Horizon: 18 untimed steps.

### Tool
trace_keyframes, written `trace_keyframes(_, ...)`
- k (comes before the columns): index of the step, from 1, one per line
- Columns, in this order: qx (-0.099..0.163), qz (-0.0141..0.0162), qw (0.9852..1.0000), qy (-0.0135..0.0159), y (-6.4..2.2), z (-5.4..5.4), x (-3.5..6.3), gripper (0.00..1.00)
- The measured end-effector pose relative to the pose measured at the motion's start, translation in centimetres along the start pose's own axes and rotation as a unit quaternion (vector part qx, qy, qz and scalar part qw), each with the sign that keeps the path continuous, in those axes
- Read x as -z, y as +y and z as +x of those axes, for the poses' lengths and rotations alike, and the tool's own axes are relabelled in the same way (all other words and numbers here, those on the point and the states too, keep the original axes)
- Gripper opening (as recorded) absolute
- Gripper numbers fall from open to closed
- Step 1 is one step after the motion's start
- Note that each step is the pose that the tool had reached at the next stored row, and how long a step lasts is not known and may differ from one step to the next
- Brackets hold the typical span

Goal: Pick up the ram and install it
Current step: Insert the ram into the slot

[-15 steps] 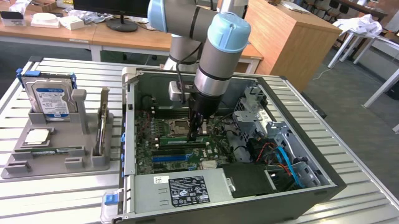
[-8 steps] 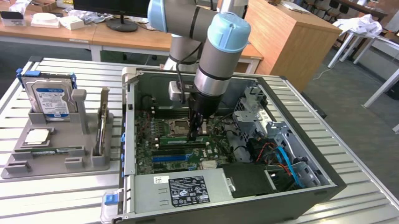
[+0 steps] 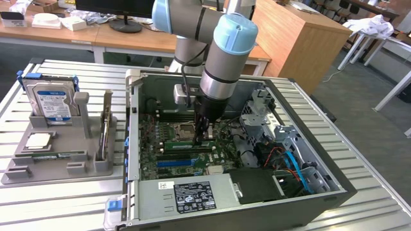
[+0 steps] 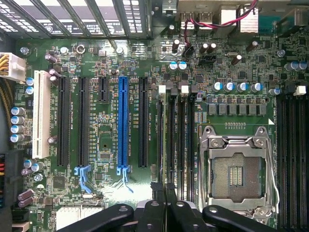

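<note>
The ram (image 3: 183,144) is a long green stick standing on edge along a memory slot of the motherboard (image 3: 168,163), beside the processor socket (image 3: 186,130). My gripper (image 3: 205,138) reaches straight down into the open computer case and is shut on the ram near its middle, a little toward the exterior view's right. In the wrist view the ram (image 4: 165,140) shows edge-on as a thin dark line in the slot, running away from my gripper (image 4: 163,189). The black fingers (image 4: 153,205) stand close together on either side of it.
The case walls (image 3: 134,125), drive cage (image 3: 260,110) and power supply (image 3: 186,195) hem in the board. The open processor socket (image 4: 236,171) lies beside the memory slots. On the exterior view's left, a grey tray (image 3: 83,168) holds a hard drive (image 3: 53,102), a silver chip (image 3: 38,140) and another green stick (image 3: 51,155).
</note>
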<state>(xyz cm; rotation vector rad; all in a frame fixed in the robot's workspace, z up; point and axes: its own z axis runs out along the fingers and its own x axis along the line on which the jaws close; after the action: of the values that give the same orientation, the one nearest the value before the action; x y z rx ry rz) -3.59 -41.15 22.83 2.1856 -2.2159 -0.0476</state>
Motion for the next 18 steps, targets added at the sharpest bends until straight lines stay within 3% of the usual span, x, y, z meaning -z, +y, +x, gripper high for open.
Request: trace_keyframes(18, 0.005, 0.0000, 1.0000, 0.0002, -0.05, 0.03, 0.00, 0.12)
